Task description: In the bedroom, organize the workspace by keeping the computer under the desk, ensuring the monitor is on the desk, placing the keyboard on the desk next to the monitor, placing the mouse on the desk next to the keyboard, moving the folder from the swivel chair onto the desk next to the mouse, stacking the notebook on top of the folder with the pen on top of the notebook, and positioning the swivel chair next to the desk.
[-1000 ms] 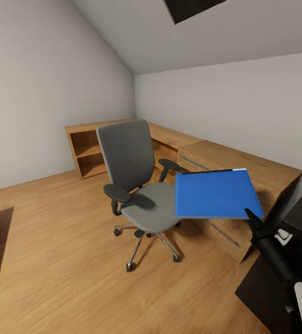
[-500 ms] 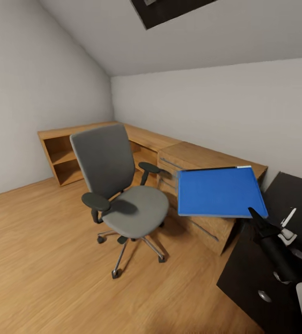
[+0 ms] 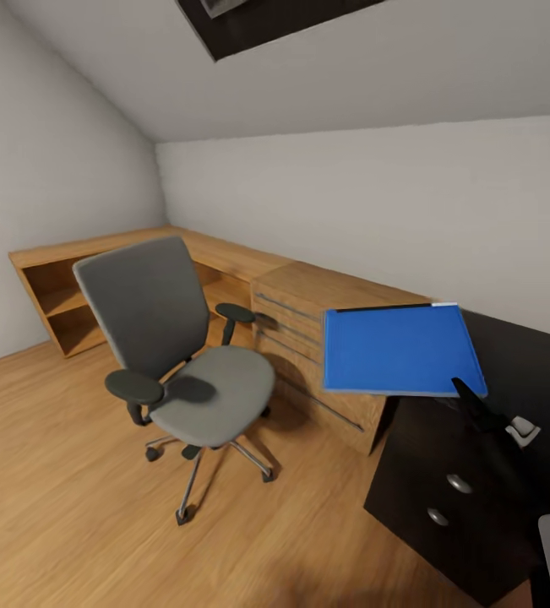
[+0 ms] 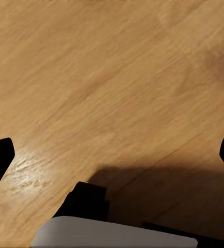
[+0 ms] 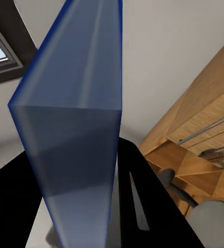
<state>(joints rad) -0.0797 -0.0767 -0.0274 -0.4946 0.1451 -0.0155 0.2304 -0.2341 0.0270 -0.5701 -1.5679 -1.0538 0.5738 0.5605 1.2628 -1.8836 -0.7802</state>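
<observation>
A wooden floor [image 3: 72, 507] fills the room. A long wooden cabinet [image 3: 317, 295] runs along the wall, meeting the black desk [image 3: 520, 363] at the right. The swivel chair [image 3: 182, 355] stands on the floor in front of the cabinet, its seat bare. The folder [image 3: 397, 348] is held flat in the air over the desk's near corner, its long axis lying across the head view. The right gripper [image 3: 469, 395] pinches its near right corner. The left gripper's [image 4: 112, 155] fingers stand wide apart, empty.
</observation>
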